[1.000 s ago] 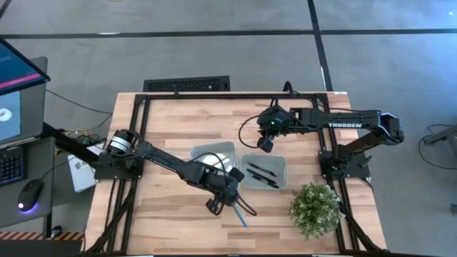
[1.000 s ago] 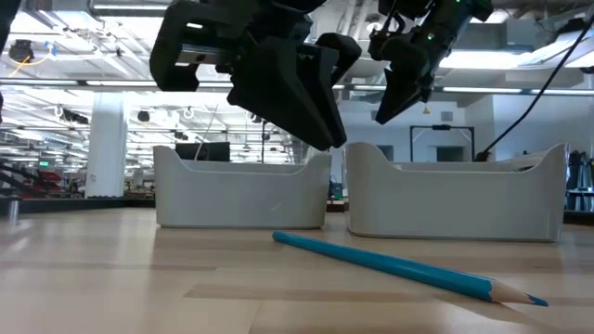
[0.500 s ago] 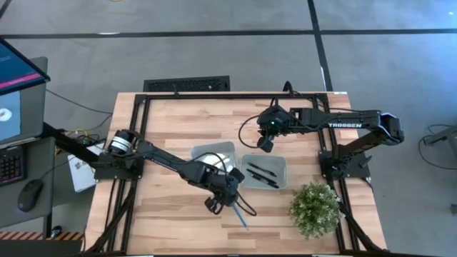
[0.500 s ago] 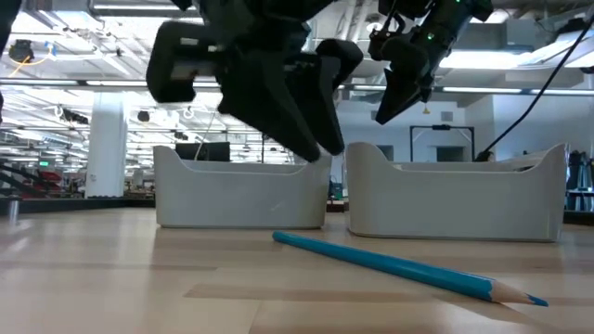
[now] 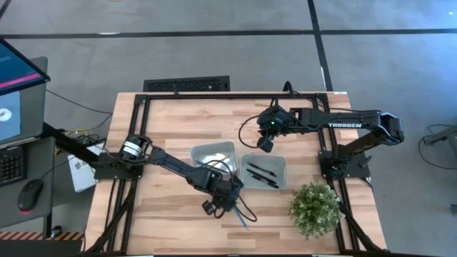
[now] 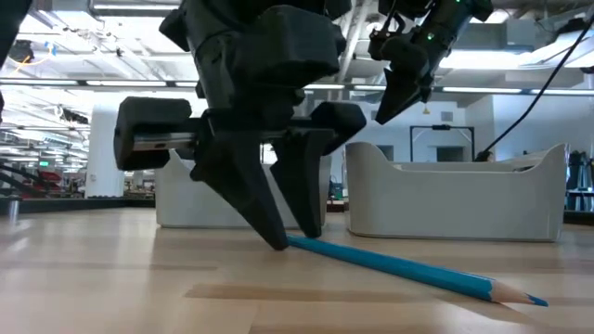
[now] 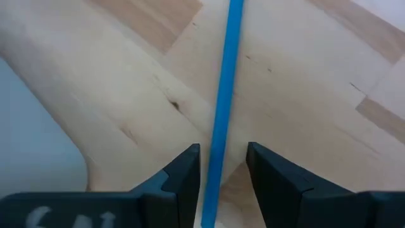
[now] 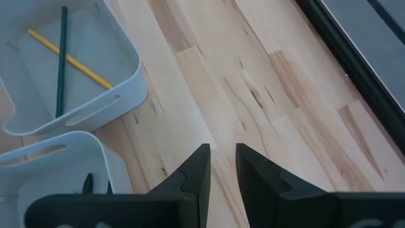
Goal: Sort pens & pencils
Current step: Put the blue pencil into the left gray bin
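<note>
A blue pencil (image 6: pixel 408 269) lies flat on the wooden table in front of two white trays, its sharpened tip toward the near edge. My left gripper (image 6: pixel 295 239) stands open over its blunt end, pointing steeply down. One finger is on each side of the pencil (image 7: pixel 224 95), with small gaps showing. The left tray (image 5: pixel 213 153) holds a yellow pencil (image 8: pixel 69 60) and a dark green pencil (image 8: pixel 60 60). The right tray (image 5: pixel 265 171) holds black pens (image 5: pixel 261 175). My right gripper (image 5: pixel 265 146) hangs above the trays' far side with a narrow gap between its fingers (image 8: pixel 223 158) and nothing in it.
A small potted plant (image 5: pixel 314 207) stands at the near right, beside the pen tray. Black frame rails (image 5: pixel 139 143) run along the table's sides. Bare wood lies near and left of the pencil (image 5: pixel 164 214). A monitor and keyboard sit off the table to the left.
My left gripper has come down from just above the trays' height to the table, over the blue pencil's blunt end. It rolled a little and opened wider on the way. The pencil has not moved.
</note>
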You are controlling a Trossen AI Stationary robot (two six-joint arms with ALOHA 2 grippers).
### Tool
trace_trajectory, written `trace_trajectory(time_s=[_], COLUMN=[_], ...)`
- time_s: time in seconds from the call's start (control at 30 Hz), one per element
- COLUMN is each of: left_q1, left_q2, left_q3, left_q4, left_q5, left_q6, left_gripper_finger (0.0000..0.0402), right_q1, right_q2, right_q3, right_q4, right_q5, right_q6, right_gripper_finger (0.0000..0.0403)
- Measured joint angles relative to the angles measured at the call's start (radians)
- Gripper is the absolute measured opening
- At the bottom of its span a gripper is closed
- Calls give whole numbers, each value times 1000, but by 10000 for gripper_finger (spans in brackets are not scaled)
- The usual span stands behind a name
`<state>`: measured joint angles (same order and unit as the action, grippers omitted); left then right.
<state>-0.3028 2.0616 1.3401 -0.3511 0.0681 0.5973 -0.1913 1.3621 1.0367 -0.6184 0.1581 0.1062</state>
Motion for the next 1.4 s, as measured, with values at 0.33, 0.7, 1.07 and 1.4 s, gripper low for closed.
trace_trajectory(time_s=[0.33, 0.7, 1.07, 1.4], left_q1=[5, 6, 20, 20], left_q2=[8, 8, 8, 8], left_q3=[3, 3, 3, 1], left_q4=[-12, -57, -103, -102], left_q5=[11, 16, 23, 23], left_q6=[-43, -154, -215, -190], left_gripper_finger=[126, 126, 126, 65], right_q1=[0, 0, 0, 0], right_q2=[0, 0, 0, 0], right_q3=[0, 0, 0, 0], right_q4=[-2, -2, -2, -1], right_q5=[0, 0, 0, 0], right_q6=[18, 18, 18, 18], right_gripper_finger=[95, 95, 95, 95])
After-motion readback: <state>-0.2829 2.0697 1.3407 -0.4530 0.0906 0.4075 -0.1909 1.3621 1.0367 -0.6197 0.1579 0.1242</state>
